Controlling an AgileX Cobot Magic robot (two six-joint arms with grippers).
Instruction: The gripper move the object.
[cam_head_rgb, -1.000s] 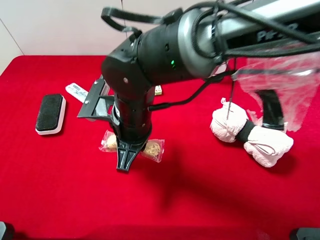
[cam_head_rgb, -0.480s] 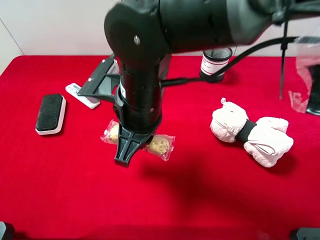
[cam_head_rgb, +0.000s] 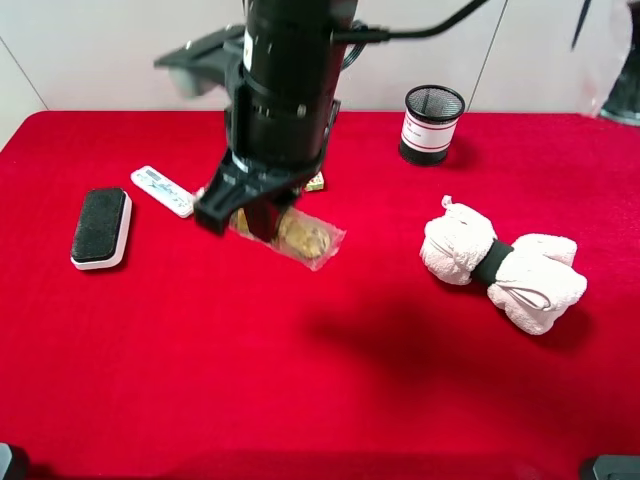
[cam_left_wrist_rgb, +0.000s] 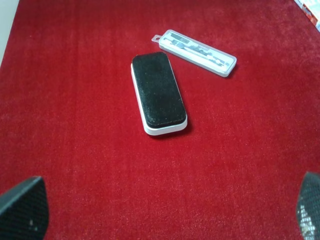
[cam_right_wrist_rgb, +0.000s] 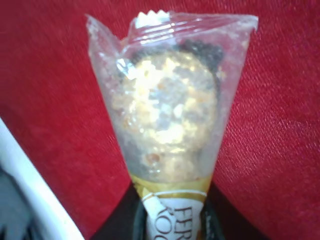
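A clear-wrapped packet of gold-foil chocolate balls hangs from my right gripper, which reaches across the middle of the red table. The gripper is shut on the middle of the packet and holds it well above the cloth. In the right wrist view the packet fills the frame, pinched between the dark fingers of the gripper. My left gripper is open and empty above the cloth, its two fingertips far apart. It does not show in the exterior view.
A black-topped white eraser and a clear flat case lie at the left. A black mesh cup stands at the back. A white towel bundle lies at the right.
My right gripper closed on the packet, then rose with it. The clear plastic bag at the right has partly left the view.
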